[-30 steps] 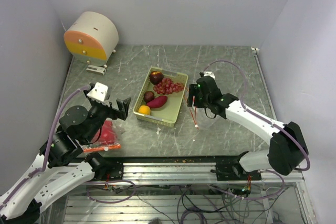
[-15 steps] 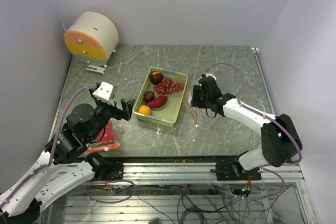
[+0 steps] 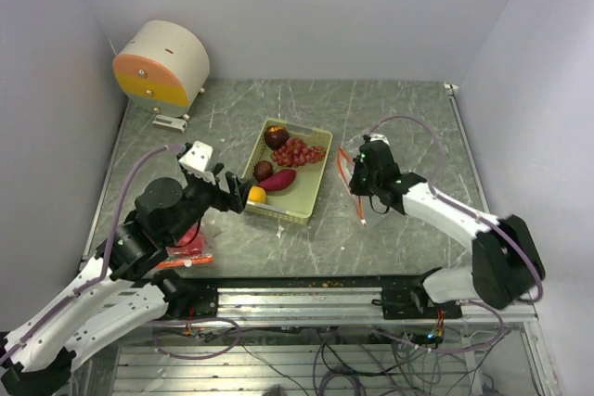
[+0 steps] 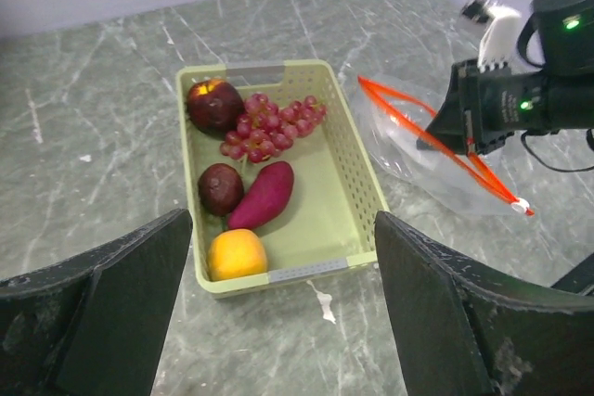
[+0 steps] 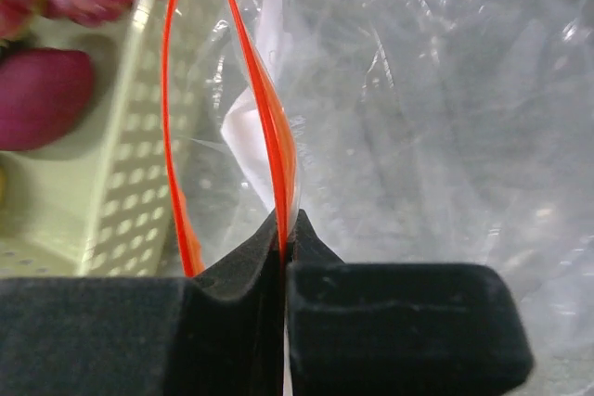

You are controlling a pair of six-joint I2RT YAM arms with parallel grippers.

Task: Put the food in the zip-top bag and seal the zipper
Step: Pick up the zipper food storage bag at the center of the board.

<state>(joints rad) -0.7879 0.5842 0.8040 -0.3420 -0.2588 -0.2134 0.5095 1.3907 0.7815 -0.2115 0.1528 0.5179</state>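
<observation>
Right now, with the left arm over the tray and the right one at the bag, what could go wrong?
1. The right tool pinches only one thin strip of the zipper rim of the bag; it may slip, and the mouth gapes just narrowly, so food could snag.
2. The orange lies tight in a corner of the tray; the open left tool may hit the wall.
</observation>
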